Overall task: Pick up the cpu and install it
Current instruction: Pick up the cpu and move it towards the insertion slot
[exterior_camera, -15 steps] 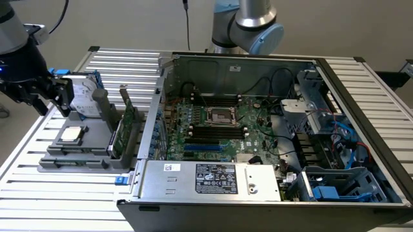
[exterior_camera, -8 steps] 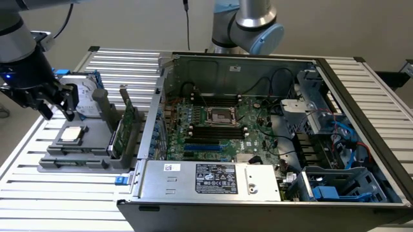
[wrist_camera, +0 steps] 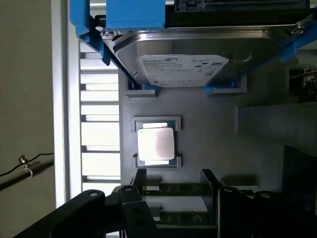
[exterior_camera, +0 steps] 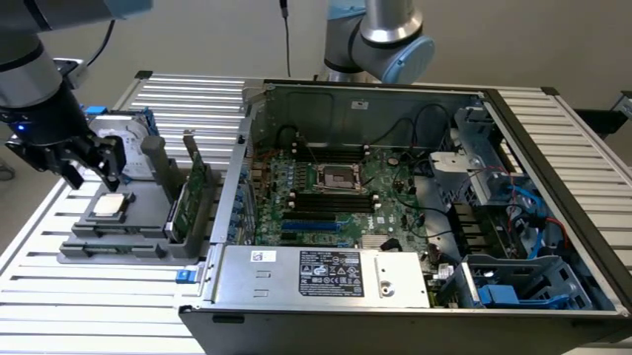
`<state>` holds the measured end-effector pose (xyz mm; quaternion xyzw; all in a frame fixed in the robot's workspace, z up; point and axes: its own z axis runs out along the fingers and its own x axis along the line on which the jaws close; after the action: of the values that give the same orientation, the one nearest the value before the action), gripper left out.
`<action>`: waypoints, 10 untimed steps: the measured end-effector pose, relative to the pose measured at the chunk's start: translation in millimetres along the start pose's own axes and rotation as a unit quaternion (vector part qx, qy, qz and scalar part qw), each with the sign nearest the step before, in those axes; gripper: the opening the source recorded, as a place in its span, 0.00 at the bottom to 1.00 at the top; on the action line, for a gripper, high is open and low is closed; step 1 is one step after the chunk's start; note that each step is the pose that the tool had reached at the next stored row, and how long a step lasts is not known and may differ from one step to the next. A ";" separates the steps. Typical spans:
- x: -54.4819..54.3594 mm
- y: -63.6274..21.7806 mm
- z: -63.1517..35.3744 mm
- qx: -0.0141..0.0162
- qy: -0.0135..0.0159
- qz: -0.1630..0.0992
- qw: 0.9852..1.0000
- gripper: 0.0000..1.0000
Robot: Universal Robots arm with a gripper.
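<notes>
Nothing looks done yet. The case (exterior_camera: pixel 395 111) stands open; on the grey tray (exterior_camera: pixel 138 251) beside it, at the exterior view's left, the gripper (exterior_camera: pixel 91 177) hovers with fingers apart, holding nothing. The socket (exterior_camera: pixel 336 177) looks bare, and the cpu (exterior_camera: pixel 111 205) lies flat in its tray recess, just below the fingers.

The cpu (wrist_camera: pixel 155 144) had a silver-grey metal top, smooth with a soft sheen, paler at the rim. The holder (wrist_camera: pixel 208 139) was matt grey plastic. The hard drive (wrist_camera: pixel 198 42) showed a polished metal casing that caught the light, with a white paper label (wrist_camera: pixel 183 69); its bracket (wrist_camera: pixel 133 12) was smooth blue plastic. The gripper (exterior_camera: pixel 93 179) looked matt black. The table (exterior_camera: pixel 89 310) was ribbed bare metal with a dull silvery finish. The computer case (exterior_camera: pixel 415 103) was grey sheet metal, and the motherboard (exterior_camera: pixel 395 200) was green board with a slight gloss
</notes>
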<state>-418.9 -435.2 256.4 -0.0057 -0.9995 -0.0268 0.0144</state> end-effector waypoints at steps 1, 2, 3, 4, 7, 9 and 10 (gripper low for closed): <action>0.0 -0.1 1.8 0.000 0.000 0.000 1.000 0.58; 0.3 -0.2 3.6 0.000 0.000 0.000 1.000 0.63; 0.9 -0.3 5.4 0.000 0.000 0.000 1.000 0.70; 2.0 -0.4 7.1 0.000 0.000 0.000 1.000 0.70; 6.3 -0.6 12.8 0.000 0.000 0.000 1.000 0.70; 8.5 -0.5 16.7 0.000 0.000 0.000 1.000 0.70; 8.9 -0.4 18.4 0.000 0.000 0.000 1.000 0.70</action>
<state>-428.3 -434.5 238.2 -0.0058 -0.9995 -0.0268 0.0144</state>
